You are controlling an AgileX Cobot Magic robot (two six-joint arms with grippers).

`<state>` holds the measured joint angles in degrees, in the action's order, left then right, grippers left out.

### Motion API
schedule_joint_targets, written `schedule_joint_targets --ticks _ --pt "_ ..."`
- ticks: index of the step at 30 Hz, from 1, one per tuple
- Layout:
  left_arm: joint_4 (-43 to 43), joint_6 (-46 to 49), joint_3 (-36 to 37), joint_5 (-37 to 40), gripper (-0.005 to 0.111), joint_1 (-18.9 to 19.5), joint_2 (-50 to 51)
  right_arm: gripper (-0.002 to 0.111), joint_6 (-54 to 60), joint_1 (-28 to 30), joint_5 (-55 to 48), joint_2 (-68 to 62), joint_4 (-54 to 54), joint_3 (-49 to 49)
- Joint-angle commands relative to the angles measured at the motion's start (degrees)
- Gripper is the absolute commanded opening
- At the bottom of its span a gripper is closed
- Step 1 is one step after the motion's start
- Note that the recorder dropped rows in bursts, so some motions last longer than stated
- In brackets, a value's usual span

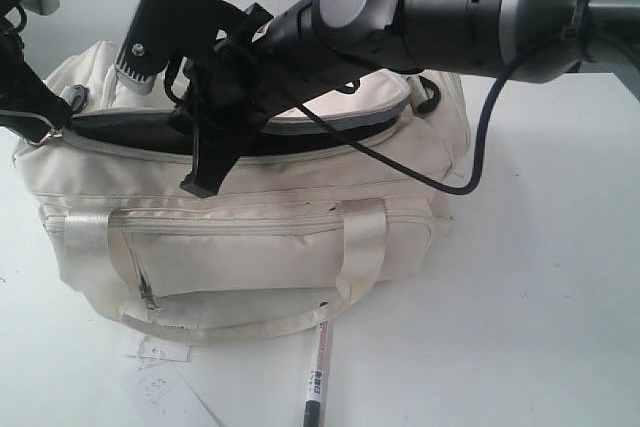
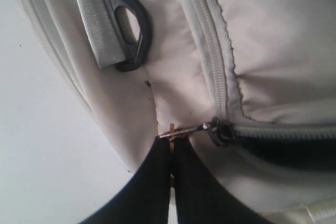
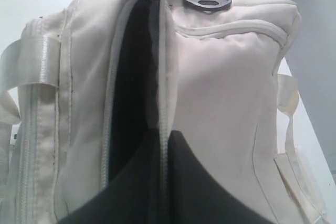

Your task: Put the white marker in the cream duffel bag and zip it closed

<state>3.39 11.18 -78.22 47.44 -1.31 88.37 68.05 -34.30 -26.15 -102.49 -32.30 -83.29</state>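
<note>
The cream duffel bag (image 1: 250, 237) stands on the table with its top zipper partly open and its dark lining (image 3: 131, 72) showing. The white marker (image 1: 320, 359) lies on the table in front of the bag, outside it, its dark cap end nearest the camera. At the bag's left end my left gripper (image 2: 172, 139) is shut on the metal zipper pull (image 2: 184, 131), right beside the slider (image 2: 220, 131). My right gripper (image 3: 164, 134) is shut on the zipper edge (image 3: 163, 66) of the top flap, and in the exterior view that gripper (image 1: 203, 179) reaches across over the opening.
A black D-ring (image 2: 128, 24) sits on the bag's end by the left gripper. White paper tags (image 1: 160, 385) lie on the table in front left of the bag. The right arm (image 1: 470, 7) and its cable (image 1: 480, 137) hang over the bag's right half.
</note>
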Motion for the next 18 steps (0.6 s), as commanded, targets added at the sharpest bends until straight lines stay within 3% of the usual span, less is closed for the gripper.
schedule_joint_targets --ticks 1,5,7,9,13,18 --pt "5.8 -0.9 0.4 0.2 0.021 1.3 0.0 0.000 -0.4 1.4 -0.5 1.3 1.0 -0.3" --pt "6.9 -4.2 0.4 1.9 0.054 1.3 -1.5 0.000 -0.4 1.4 -0.5 1.3 1.0 -0.3" --pt "8.4 -6.2 0.4 2.0 0.062 1.3 -3.3 0.000 -0.4 1.4 -0.5 1.3 1.0 -0.3" --pt "9.3 -8.3 0.4 2.6 0.062 1.3 -5.7 0.000 -0.8 1.4 -0.5 1.3 1.0 -0.3" --pt "-3.4 -7.2 2.4 2.7 0.062 1.3 -12.4 0.000 -2.6 1.4 -0.3 1.3 0.9 -0.3" --pt "-13.4 -8.8 17.2 -5.5 0.062 1.3 -18.4 0.000 -4.0 1.4 -0.3 1.3 0.9 -0.3"
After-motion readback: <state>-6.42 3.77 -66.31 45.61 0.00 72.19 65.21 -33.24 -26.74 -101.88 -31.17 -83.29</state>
